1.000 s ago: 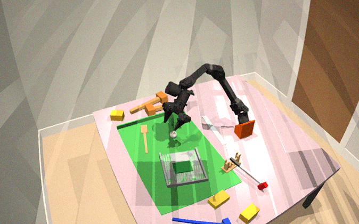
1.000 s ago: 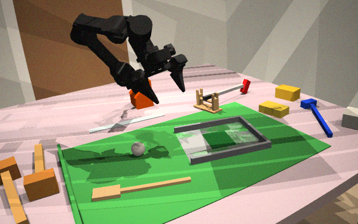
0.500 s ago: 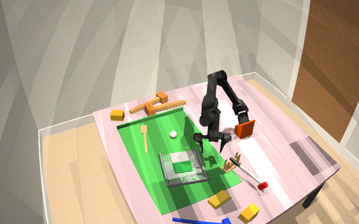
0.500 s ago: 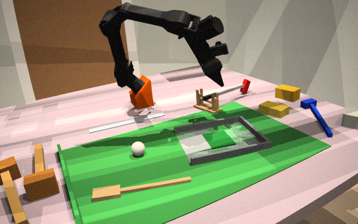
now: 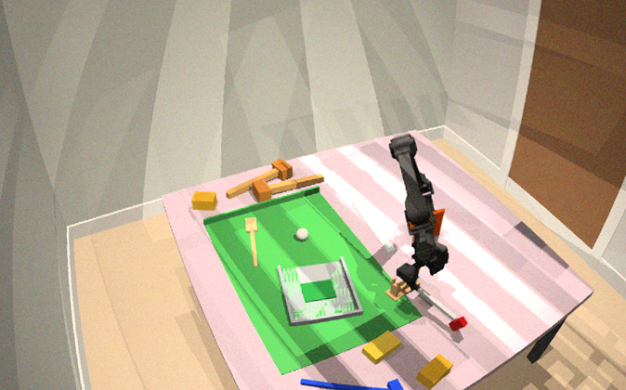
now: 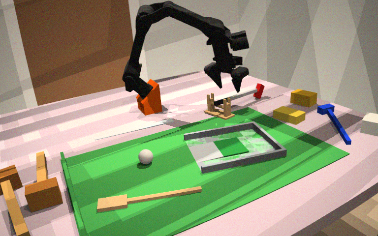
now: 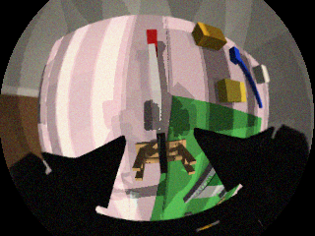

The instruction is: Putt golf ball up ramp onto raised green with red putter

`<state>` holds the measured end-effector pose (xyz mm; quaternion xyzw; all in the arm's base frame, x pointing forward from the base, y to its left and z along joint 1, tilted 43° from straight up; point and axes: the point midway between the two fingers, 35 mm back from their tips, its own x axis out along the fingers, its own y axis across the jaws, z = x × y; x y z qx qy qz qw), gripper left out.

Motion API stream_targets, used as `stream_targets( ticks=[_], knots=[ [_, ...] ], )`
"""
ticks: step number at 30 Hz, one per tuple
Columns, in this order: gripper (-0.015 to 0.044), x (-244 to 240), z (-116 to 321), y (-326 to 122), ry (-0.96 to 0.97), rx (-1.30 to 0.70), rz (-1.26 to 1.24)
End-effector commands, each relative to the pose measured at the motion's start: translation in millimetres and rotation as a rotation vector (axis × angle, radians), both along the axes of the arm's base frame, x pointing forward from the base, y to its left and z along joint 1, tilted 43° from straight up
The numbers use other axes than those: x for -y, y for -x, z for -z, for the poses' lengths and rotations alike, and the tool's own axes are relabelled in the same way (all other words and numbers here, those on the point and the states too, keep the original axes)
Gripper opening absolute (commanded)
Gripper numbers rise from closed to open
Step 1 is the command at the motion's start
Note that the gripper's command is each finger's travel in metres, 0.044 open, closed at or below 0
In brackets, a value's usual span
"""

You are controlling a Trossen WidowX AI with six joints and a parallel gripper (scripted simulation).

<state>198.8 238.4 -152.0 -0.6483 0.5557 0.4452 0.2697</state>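
Note:
The red putter has a red head, a pale shaft (image 5: pixel 439 305) (image 6: pixel 242 95) (image 7: pixel 156 84) and a black grip (image 6: pixel 220 102) (image 7: pixel 161 152). Its grip end rests in a wooden stand (image 5: pixel 396 292) (image 6: pixel 227 107) (image 7: pixel 140 159). My gripper (image 6: pixel 230 89) (image 7: pixel 160 136) is open and empty, pointing down above the grip end and stand. In the wrist view the grip shows between the fingers. The white golf ball (image 5: pixel 302 234) (image 6: pixel 145 157) lies on the green mat, before the open end of the grey-walled ramp (image 5: pixel 325 319) (image 6: pixel 242 162). The raised green (image 5: pixel 318 291) (image 6: pixel 231 146) holds no ball.
Yellow blocks (image 5: pixel 381 346) (image 6: pixel 303 98) (image 7: pixel 231 90) and a blue mallet (image 5: pixel 347 388) (image 6: pixel 338 126) (image 7: pixel 248 76) lie beyond the mat. A wooden paddle (image 5: pixel 253 248) (image 6: pixel 164 194) lies on the mat. Two wooden mallets lie behind a low green wall (image 5: pixel 262 205) (image 6: pixel 66 178).

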Motion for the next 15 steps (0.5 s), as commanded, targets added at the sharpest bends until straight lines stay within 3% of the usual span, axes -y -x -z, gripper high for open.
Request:
stream_targets(
  ticks=[1,15],
  knots=[
    [0.044,6.3,8.5,-1.4,0.0,-0.007,0.001],
    [0.044,29.4,36.6,-3.3,0.001,-0.007,0.001]
  ],
)
